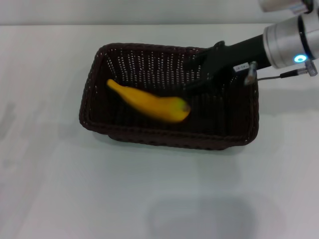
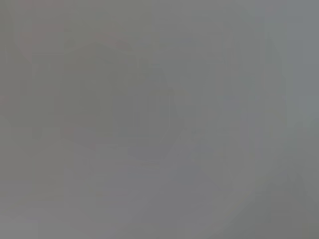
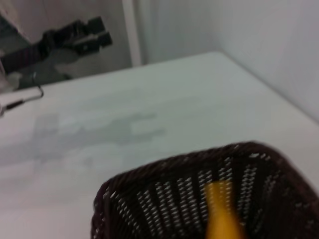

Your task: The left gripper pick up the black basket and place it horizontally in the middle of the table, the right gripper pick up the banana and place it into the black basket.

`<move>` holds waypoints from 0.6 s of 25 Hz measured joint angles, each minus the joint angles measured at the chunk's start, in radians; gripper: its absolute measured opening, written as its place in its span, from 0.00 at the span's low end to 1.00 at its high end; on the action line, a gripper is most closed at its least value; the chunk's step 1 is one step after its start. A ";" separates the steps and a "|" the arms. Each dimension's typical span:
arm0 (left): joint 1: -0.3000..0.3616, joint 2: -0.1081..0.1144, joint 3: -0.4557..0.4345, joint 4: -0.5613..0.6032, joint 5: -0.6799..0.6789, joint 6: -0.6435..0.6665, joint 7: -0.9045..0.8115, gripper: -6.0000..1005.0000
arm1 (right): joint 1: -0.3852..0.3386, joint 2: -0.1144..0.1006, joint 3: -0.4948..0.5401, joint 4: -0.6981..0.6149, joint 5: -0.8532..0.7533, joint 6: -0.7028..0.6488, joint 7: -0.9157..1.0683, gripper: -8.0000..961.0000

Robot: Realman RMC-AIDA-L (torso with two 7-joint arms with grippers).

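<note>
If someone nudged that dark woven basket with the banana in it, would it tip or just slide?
The wicker basket would probably slide: it looks wide, low and flat-bottomed on the smooth white table. It likely weighs little, given its open slatted weave. The banana lying loose inside might shift.

No text, brand, number or sign is showing legibly in any view. A small white label is sitting on the black wrist segment of the right arm, near the table's far right edge, but its print is reading only as a faint smear. Nothing else is carrying any writing.
</note>
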 joint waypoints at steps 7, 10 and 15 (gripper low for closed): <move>-0.045 -0.006 -0.046 -0.138 -0.134 -0.062 0.112 0.88 | -0.104 -0.003 0.236 -0.028 0.209 0.027 -0.102 0.82; -0.069 -0.009 -0.051 -0.242 -0.210 -0.112 0.302 0.88 | -0.166 -0.005 0.344 0.065 0.477 0.035 -0.251 0.87; -0.074 -0.006 -0.046 -0.265 -0.196 -0.109 0.381 0.88 | -0.249 -0.004 0.490 0.302 0.822 0.088 -0.500 0.88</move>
